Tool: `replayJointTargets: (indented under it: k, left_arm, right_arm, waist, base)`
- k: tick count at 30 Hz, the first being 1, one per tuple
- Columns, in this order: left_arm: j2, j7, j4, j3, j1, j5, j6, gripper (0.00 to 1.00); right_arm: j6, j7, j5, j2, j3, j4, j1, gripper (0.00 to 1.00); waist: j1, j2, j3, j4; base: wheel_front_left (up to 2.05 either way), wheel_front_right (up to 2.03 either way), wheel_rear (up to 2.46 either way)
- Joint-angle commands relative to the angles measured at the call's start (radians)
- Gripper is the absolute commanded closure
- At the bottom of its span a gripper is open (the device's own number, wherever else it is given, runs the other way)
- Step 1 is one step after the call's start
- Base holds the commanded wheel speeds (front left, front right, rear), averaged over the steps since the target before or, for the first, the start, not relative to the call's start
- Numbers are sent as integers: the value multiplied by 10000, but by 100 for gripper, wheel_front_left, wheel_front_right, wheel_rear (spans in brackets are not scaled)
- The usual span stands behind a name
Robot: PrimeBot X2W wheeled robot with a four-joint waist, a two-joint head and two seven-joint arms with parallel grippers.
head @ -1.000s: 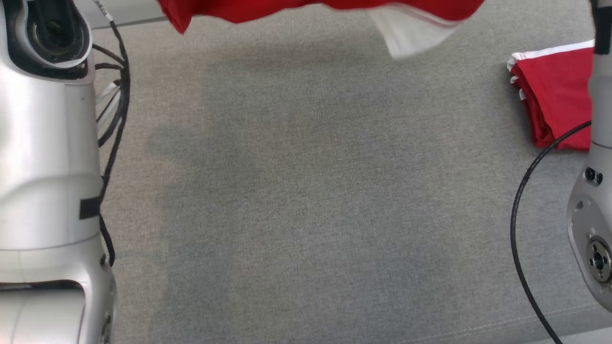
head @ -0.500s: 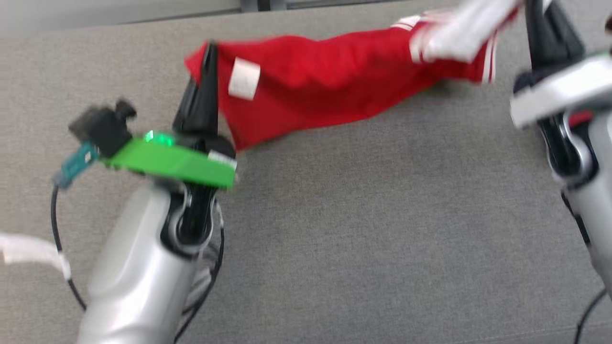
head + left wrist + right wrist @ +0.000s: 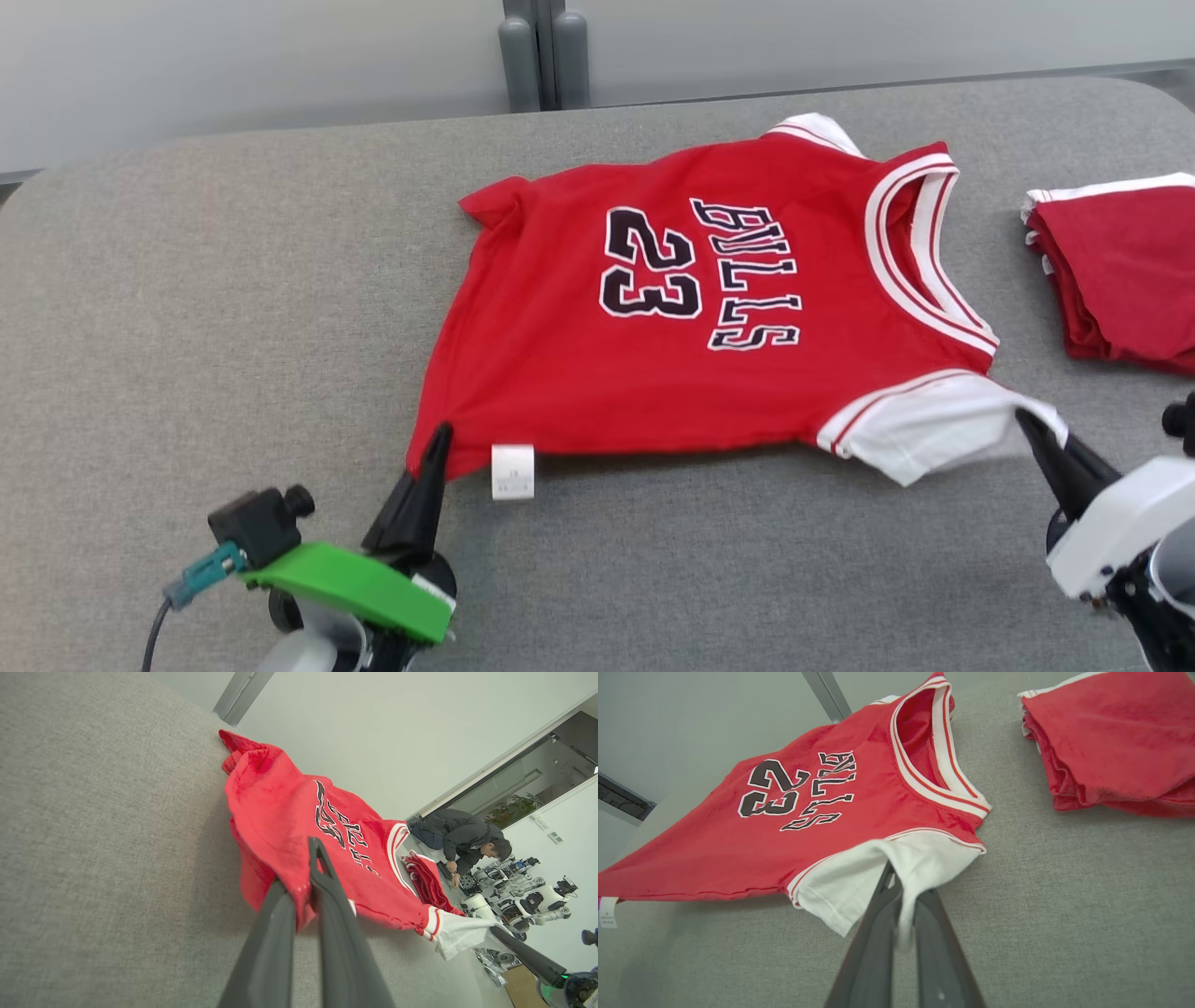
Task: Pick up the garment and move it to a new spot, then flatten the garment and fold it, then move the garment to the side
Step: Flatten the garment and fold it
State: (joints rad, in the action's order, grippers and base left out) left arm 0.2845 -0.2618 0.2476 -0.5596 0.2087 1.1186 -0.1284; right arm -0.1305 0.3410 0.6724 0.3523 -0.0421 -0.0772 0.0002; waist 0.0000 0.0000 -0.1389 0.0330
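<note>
The left gripper is closed tight on the hem corner of the garment, a red jersey with white sleeves. In the left wrist view, red cloth is pinched between its two dark fingers near their tips. The right gripper is closed too, clamped on the edge of the near white sleeve, and the right wrist view shows white fabric drawn down between its fingers. The jersey lies spread, print side up, on the grey padded table. It stretches ahead of both pairs of fingertips and spans the gap between them. A small white label hangs from the hem just beside the left fingertips, on the side toward the right gripper. A folded red pile sits beyond the right fingertips, on their outer side, apart from the jersey's collar. Far past the left fingers, a person in dark clothes bends forward
</note>
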Motion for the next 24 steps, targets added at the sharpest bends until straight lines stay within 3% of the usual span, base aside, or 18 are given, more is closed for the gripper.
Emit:
replayJointTargets:
  k: [1, 8, 15, 24]
  left_arm:
    - [192, 11, -38, -31, -264, 121, -38, 100]
    - [758, 330, -110, -179, -1282, 693, -37, 100]
    - [1083, 835, -277, -414, -1916, 999, -16, 100]
    - [1737, 1602, -700, -662, -2582, 974, 698, 100]
  right_arm:
    - [-1, 269, -207, -91, -152, -152, 275, 100]
    - [-1, 1193, -818, -786, -549, -656, 1037, 100]
    - [0, 2292, -1180, -806, -886, -1146, 1685, 100]
    - [0, 4682, -918, -1235, -1501, -1997, 2767, 100]
  waist:
    - [0, 0, 39, -50]
    - [0, 0, 161, -359]
    - [0, 0, 276, -593]
    - [0, 0, 332, -641]
  base:
    - [0, 0, 0]
    - [0, 0, 0]
    - [0, 0, 0]
    - [0, 0, 0]
